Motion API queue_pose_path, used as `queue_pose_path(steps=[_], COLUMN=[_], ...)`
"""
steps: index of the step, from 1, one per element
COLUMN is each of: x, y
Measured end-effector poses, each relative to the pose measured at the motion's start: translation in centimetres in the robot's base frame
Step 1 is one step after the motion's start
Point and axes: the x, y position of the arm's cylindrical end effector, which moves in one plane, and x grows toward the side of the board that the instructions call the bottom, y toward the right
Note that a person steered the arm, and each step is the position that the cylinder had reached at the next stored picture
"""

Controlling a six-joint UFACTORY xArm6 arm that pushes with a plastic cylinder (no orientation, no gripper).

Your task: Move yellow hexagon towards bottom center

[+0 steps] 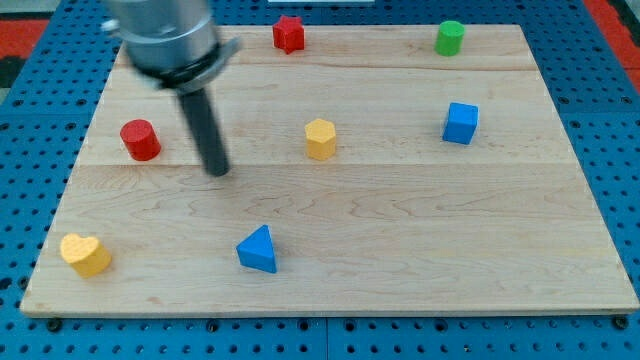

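The yellow hexagon [320, 139] sits near the bench [400, 230] centre. My tip [216, 170] is well to its left, beside the red cylinder [141, 139]. No jaws here, only a bare rod gripping nothing

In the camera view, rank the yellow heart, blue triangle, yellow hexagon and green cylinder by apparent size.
Largest to smallest as they look:
1. yellow heart and blue triangle, too alike to split; both sit nearest the view's bottom
2. yellow hexagon
3. green cylinder, farthest up

No readable text, labels, brands, numbers or signs anywhere. Blocks plain coloured, unmarked. Table [400, 220] bare wood, grain only. Blue perforated surround [610, 120] unmarked. Rod and mount carry no lettering.
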Motion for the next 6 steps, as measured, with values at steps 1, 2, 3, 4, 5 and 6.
queue_pose_path(steps=[1,2,3,4,5,6], x=[-3.8,-4.2,-3.5,-0.4,5.8,8.7], y=[1.1,4.6,12.5,18.6,23.2,25.4])
